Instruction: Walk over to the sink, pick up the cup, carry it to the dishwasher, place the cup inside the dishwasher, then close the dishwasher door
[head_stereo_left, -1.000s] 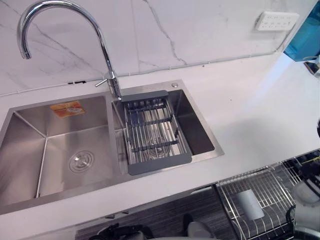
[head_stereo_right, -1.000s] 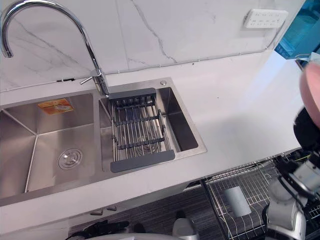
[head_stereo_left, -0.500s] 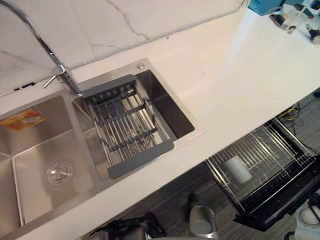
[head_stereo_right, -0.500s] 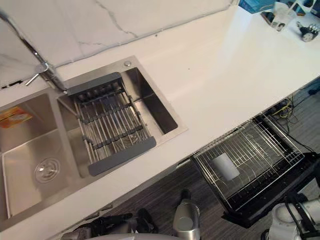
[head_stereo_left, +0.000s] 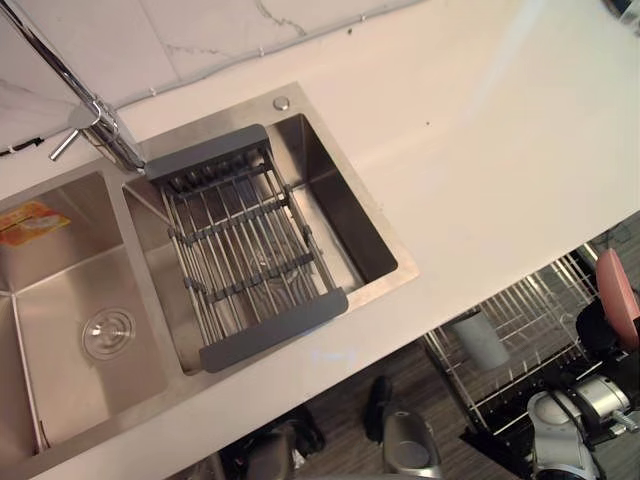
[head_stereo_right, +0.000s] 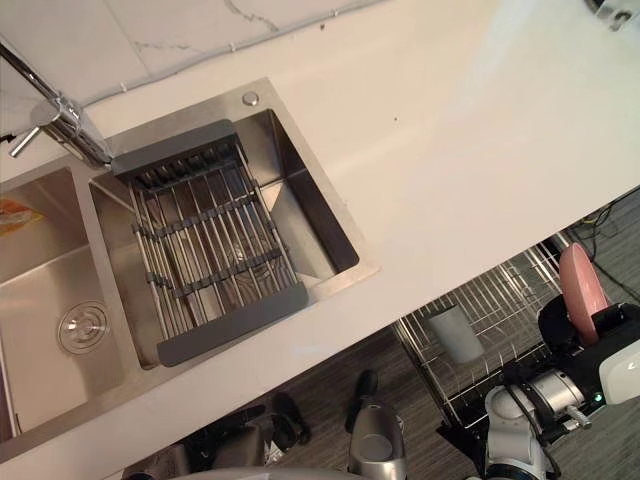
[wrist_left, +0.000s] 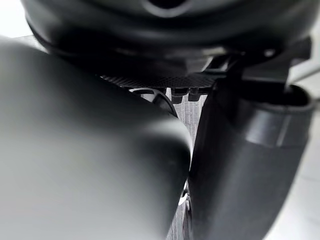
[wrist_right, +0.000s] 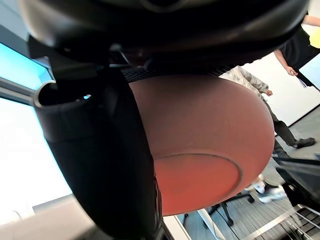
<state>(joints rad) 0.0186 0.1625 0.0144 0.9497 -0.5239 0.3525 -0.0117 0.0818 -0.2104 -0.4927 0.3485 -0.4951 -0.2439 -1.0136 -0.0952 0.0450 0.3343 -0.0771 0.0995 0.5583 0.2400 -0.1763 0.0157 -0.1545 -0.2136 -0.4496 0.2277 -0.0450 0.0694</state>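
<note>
Pinkish dish (wrist_right: 205, 165) is in my right hand (head_stereo_right: 600, 330), out past the table (head_stereo_left: 500, 150) edge by the dishwasher rack (head_stereo_right: 510, 295), fingers (wrist_right: 100, 165) wrapped round its side. I reckon it's glazed ceramic, so light, stiff, slick and easy to chip on those wires, best held by the wall under the rim. Can't see the rim or how deep the grip goes, the rack is cut off at the edge, and my left hand (wrist_left: 150, 45) is just dark bulk up close, so I can't tell what its fingers are doing.
</note>
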